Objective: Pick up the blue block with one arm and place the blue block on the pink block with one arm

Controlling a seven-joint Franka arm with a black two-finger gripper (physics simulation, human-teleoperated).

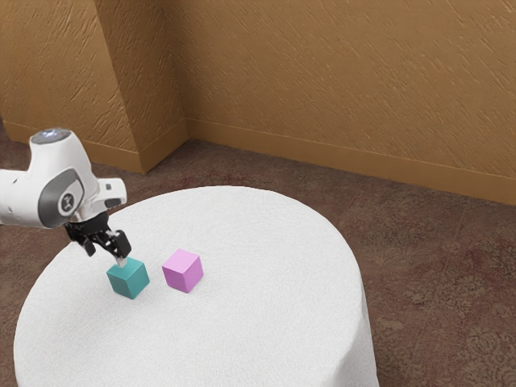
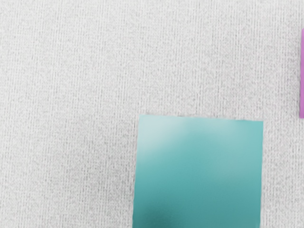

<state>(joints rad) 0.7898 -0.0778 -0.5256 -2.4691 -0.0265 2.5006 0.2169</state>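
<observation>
The blue block (image 1: pixel 128 278), teal in colour, sits on the white round table (image 1: pixel 242 322) toward the exterior view's left. The pink block (image 1: pixel 182 270) rests a short gap to its right, apart from it. My gripper (image 1: pixel 110 254) hangs just above the blue block's upper left edge, open, with one fingertip (image 1: pixel 121 262) close over the block's top. In the wrist view the blue block (image 2: pixel 198 173) lies right under the hand, and a sliver of the pink block (image 2: pixel 301 73) shows beyond it.
The tablecloth (image 2: pixel 71 95) spreads bare around both blocks. The table's rim (image 1: pixel 355 266) drops off at the exterior view's right. Brown carpet and tan walls surround the table.
</observation>
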